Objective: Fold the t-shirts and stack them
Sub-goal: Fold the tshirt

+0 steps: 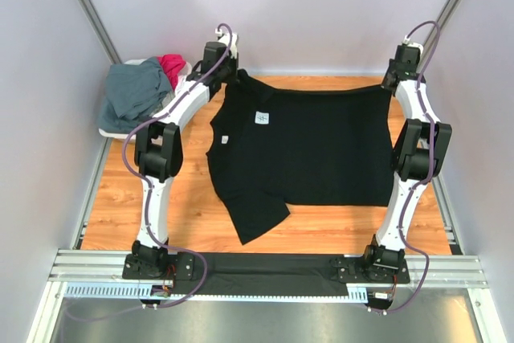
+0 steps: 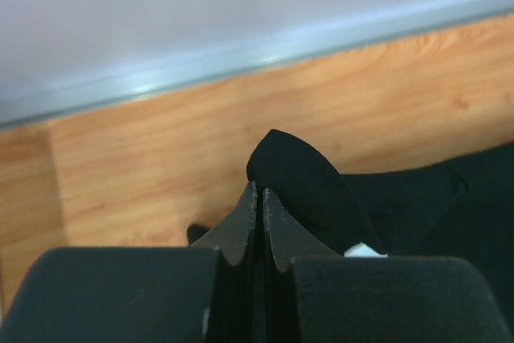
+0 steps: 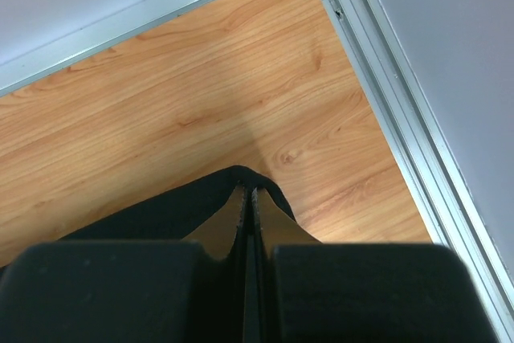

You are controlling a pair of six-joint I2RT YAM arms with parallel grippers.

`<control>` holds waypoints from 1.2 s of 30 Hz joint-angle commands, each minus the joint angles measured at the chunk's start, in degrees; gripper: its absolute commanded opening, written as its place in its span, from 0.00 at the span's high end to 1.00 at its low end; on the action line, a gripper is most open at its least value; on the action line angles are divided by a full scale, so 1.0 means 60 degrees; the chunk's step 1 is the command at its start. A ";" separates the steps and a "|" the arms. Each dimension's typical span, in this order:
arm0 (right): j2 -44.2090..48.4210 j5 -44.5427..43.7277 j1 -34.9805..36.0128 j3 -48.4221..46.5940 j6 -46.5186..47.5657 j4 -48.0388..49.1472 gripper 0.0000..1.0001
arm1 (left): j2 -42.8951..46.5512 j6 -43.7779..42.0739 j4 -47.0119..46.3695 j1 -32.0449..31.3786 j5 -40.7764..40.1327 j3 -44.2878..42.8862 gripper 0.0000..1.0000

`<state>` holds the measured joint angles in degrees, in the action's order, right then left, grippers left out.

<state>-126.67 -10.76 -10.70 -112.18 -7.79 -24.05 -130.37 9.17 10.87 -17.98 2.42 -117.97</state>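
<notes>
Jaws of left gripper [image 2: 259, 192] and right gripper [image 3: 247, 193] clamped on soft matte black t-shirt [image 2: 299, 168]; rounded fold protrudes beyond tips.

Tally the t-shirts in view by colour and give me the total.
black t-shirt: 1
grey-blue t-shirt: 1
magenta-red t-shirt: 1
Total: 3, as far as the bunched pile at the back left shows.
</notes>
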 commanded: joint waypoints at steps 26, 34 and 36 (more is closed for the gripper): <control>0.1629 -0.0667 -0.0399 0.1835 0.0581 -0.0224 1.00 | 0.4544 -0.1997 -0.0026 -0.1369 -0.1413 0.4485 1.00; 0.2273 -0.0740 -0.0399 0.2846 0.0449 -0.0239 1.00 | 0.4911 -0.2129 0.0063 -0.1515 -0.1603 0.5101 1.00; 0.2318 -0.0784 -0.0399 0.3037 0.0449 -0.0254 1.00 | 0.5013 -0.2041 0.0077 -0.1530 -0.1589 0.5262 1.00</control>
<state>-116.25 -13.47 -12.49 -95.09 -5.48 -26.37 -104.81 -1.89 12.25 -26.94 -6.13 -86.65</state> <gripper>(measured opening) 0.008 0.009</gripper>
